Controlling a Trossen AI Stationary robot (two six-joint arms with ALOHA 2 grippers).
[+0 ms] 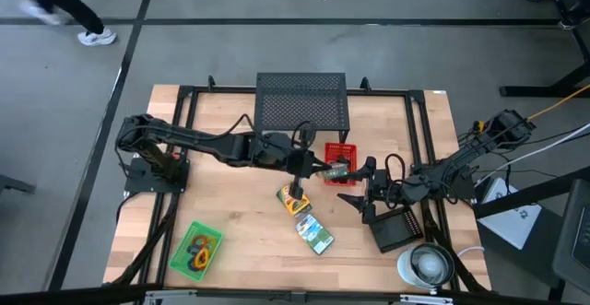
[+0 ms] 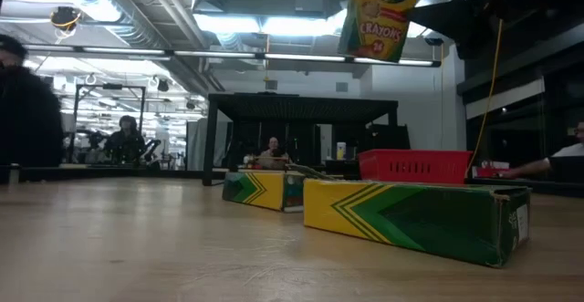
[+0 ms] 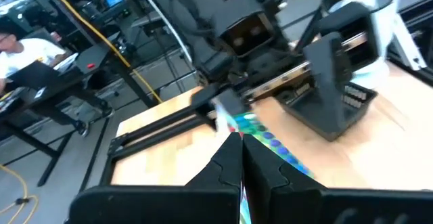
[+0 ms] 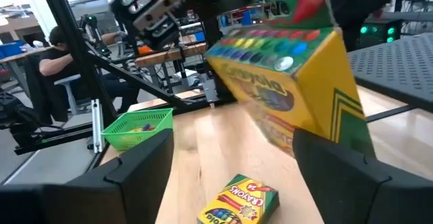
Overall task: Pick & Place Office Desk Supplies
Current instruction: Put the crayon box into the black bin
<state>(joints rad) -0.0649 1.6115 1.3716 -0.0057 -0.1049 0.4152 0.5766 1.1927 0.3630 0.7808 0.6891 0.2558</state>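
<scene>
A lifted yellow-green crayon box [image 1: 336, 170] hangs high over the table's middle, near the red basket [image 1: 339, 153]; it shows at the top of the low view [image 2: 379, 15]. My left gripper [image 1: 313, 165] is shut on it. My right gripper [image 1: 358, 183] is open, level and faces the box [image 4: 291, 82] from the right, a finger on either side, apart from it. Two more crayon boxes [image 1: 295, 199] [image 1: 315, 233] lie flat on the table. Coloured loops lie in a green basket [image 1: 196, 248]. My left gripper [image 3: 241, 139] pinches the crayon box by a thin edge [image 3: 245, 130] between its two shut fingers, coming level from the table's left. The box [image 2: 379, 15] is lifted clear of the table and sticks out past the fingertips toward my right gripper.
A black mesh stand [image 1: 302, 102] is at the far edge, with the red basket in front of it. A small black tray [image 1: 396, 229] and a round white object [image 1: 424, 266] are near the right corner. Bare wood lies between the green basket and the boxes. People sit beyond the table.
</scene>
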